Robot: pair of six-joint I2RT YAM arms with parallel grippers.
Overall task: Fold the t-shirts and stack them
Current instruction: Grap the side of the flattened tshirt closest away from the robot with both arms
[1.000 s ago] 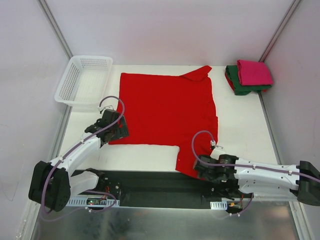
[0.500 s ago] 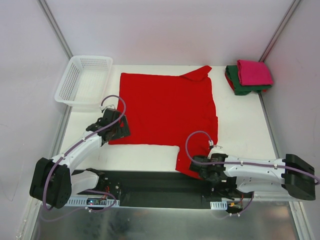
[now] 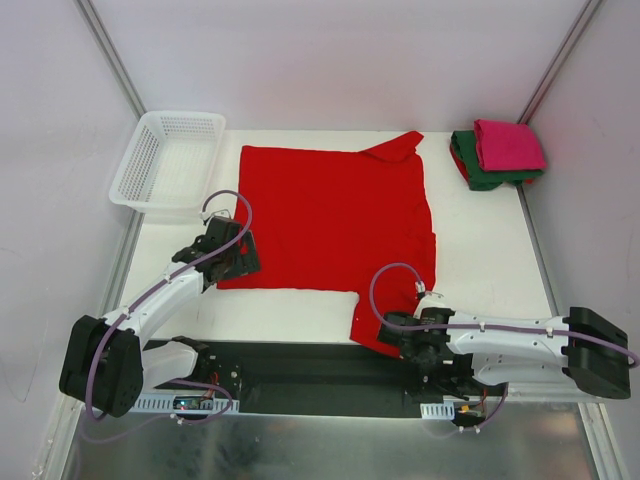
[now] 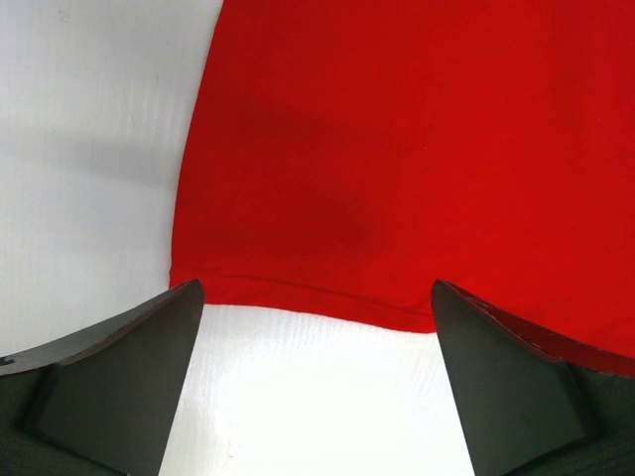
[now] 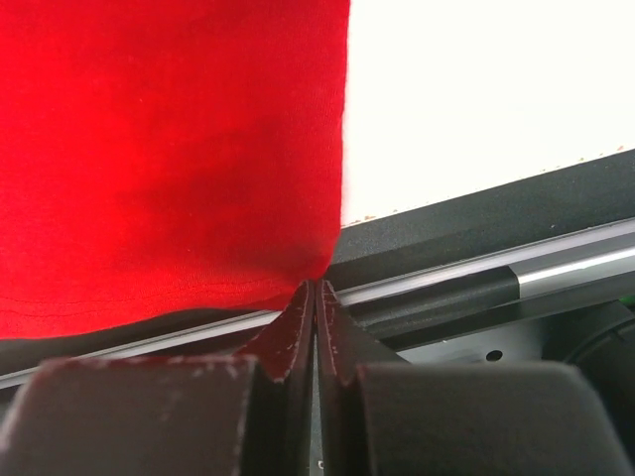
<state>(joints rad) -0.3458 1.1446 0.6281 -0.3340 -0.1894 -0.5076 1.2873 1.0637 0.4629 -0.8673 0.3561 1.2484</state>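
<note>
Right wrist view: your right gripper (image 5: 316, 293) pinches a corner of the red shirt (image 5: 169, 149), lower centre; left gripper (image 4: 313, 293) gapes astride its hem corner, likely to lift both for folding.

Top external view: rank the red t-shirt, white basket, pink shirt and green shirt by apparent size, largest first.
1. red t-shirt, spread flat.
2. white basket.
3. pink shirt, folded.
The green shirt lies mostly hidden beneath the pink one, so it is left unranked.
</note>
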